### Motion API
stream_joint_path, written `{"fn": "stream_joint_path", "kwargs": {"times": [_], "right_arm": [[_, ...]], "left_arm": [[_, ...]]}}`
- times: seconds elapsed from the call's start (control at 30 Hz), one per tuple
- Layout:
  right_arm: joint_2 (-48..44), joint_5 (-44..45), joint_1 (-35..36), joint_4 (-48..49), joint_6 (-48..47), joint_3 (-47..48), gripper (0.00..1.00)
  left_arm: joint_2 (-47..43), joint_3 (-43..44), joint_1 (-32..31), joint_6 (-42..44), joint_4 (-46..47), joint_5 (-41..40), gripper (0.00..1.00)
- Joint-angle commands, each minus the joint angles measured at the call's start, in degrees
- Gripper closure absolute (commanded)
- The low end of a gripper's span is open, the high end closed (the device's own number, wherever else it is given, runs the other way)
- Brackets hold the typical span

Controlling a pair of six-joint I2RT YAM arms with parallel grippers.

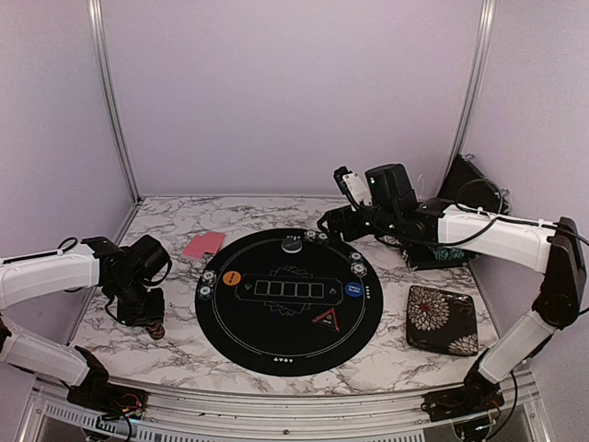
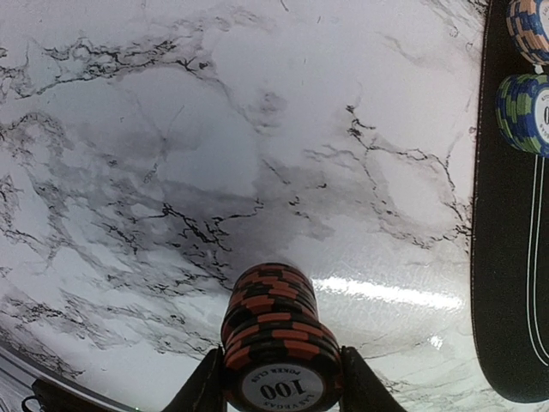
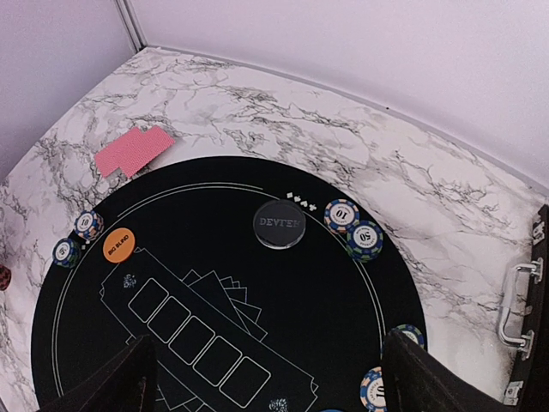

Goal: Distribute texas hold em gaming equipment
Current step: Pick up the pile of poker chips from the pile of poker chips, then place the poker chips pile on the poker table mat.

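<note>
Two claws show on my feeds. My left claw [image 2: 274, 386] is clamped on an orange-and-black chip stack [image 2: 273, 330], one finger on each side of it, over the bare marble table [image 2: 171, 172] and off the mat. Whether the stack touches the marble I cannot tell. To that claw's right, at the rim of the round black mat [image 1: 276, 345], stand two small chip stacks [image 2: 523, 112], and the orange button [image 1: 232, 276] lies just past them on the mat. Ahead of the claw and to its right, pink-backed cards [image 1: 203, 244] lie on the marble just outside the mat's edge.

My right claw [image 3: 270, 390] hangs wide open, nothing between its fingers, above the far right part of the mat. Ahead of it in its own view sits a grey round button [image 3: 279, 225], with two blue-edged stacks [image 3: 364, 239] touching each other just beside that. The blue button [image 1: 353, 291] and the black triangle marker [image 1: 327, 319] lie on the mat, nearer the arm bases than the claw. A floral case [image 1: 442, 319] rests on the marble, well apart from it.
</note>
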Motion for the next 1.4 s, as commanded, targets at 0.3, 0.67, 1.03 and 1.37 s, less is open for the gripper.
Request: {"fn": "stream_joint_path", "kwargs": {"times": [0.3, 0.67, 1.03, 1.37], "right_arm": [[0.1, -0.1, 0.3, -0.9, 0.4, 2.2, 0.13], [-1.8, 0.7, 0.1, -1.0, 2.4, 0.5, 0.13], [-4.8, 0.9, -1.6, -2.0, 3.6, -2.8, 0.13], [-8.6, 1.4, -4.4, -3.8, 5.1, -6.3, 0.13]], "left_arm": [[3.8, 6.5, -2.3, 1.5, -2.5, -0.5, 0.59], [12.2, 14.4, -7.3, 0.6, -2.3, -1.0, 0.59], [23.6, 26.4, -13.4, 0.3, -1.8, -0.8, 0.59], [36.3, 39.9, -17.5, 2.4, -1.6, 0.7, 0.59]]}}
